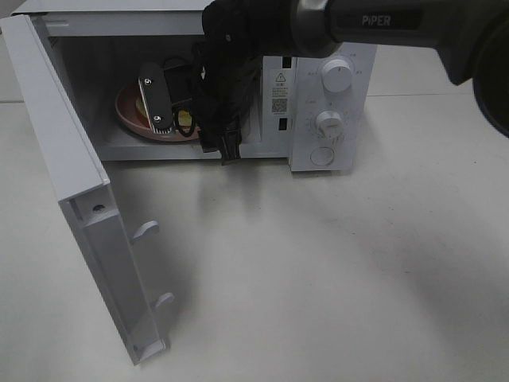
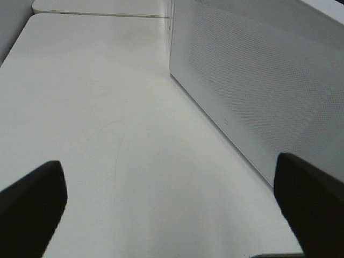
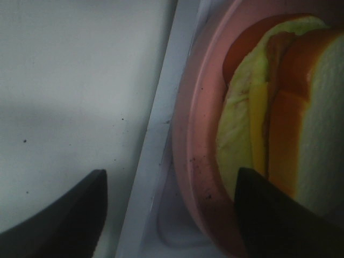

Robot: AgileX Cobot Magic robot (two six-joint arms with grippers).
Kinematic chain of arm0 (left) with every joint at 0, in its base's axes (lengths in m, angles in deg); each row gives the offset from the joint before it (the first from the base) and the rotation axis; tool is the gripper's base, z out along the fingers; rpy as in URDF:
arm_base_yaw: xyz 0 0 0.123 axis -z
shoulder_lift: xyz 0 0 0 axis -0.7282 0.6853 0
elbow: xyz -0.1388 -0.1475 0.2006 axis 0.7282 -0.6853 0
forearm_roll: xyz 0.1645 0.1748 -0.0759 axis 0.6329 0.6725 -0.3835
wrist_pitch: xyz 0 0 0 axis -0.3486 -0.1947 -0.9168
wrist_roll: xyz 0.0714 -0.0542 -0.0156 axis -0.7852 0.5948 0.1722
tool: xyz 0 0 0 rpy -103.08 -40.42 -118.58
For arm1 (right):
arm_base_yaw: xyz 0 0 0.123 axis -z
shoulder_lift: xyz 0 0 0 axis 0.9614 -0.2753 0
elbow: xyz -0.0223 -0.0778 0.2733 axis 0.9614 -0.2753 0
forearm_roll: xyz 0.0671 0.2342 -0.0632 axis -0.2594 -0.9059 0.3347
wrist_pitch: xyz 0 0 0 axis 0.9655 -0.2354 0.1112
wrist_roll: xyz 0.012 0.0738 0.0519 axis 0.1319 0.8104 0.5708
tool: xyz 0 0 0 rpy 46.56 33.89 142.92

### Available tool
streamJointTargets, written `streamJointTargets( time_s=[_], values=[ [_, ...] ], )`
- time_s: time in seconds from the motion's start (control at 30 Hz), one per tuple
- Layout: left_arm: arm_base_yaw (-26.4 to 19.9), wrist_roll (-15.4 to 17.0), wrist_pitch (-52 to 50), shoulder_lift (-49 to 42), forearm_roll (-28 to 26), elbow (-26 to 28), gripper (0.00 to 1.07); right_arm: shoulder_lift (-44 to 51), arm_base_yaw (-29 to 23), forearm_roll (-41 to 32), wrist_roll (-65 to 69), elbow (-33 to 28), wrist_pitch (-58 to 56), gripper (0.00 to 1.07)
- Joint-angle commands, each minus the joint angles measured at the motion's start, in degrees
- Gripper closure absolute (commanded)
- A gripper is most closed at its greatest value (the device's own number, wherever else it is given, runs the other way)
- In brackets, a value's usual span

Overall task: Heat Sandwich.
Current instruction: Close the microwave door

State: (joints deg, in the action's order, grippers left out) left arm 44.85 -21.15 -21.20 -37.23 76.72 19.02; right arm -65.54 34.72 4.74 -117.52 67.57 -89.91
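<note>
Since the sandwich [image 3: 290, 107] sits on the plate [image 3: 199, 134] inside the microwave [image 1: 362, 103], upper left of the overhead frame, my right gripper [image 3: 166, 223] is nearer, fingers spread and empty; my left gripper [image 2: 172, 215] gapes too.

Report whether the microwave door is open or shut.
Open. The door stands swung wide, leaving the cavity exposed with the pink plate inside.

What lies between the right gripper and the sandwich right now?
Only the pink plate's rim, in the right wrist view: the open right gripper straddles that rim, and the sandwich rests on the plate just past it.
</note>
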Motion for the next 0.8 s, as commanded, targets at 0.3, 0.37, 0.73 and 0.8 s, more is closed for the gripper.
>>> streamJointTargets(
  time_s=[0.3, 0.37, 0.73, 0.8],
  values=[
    [0.00, 0.06, -0.63, -1.49, -0.11, -0.23, 0.06, 5.79, 0.06, 0.11, 1.20, -8.77, 2.18, 0.41],
    [0.00, 0.06, -0.63, -1.49, -0.11, -0.23, 0.06, 7.05, 0.06, 0.11, 1.26, -10.89, 2.81, 0.41],
    [0.00, 0.06, -0.63, -1.49, -0.11, -0.23, 0.06, 15.64, 0.06, 0.11, 1.49, -23.61, 6.70, 0.41],
    [0.00, 0.06, -0.63, -1.49, -0.11, -0.23, 0.06, 17.19, 0.06, 0.11, 1.55, -25.84, 6.76, 0.41]
  ],
)
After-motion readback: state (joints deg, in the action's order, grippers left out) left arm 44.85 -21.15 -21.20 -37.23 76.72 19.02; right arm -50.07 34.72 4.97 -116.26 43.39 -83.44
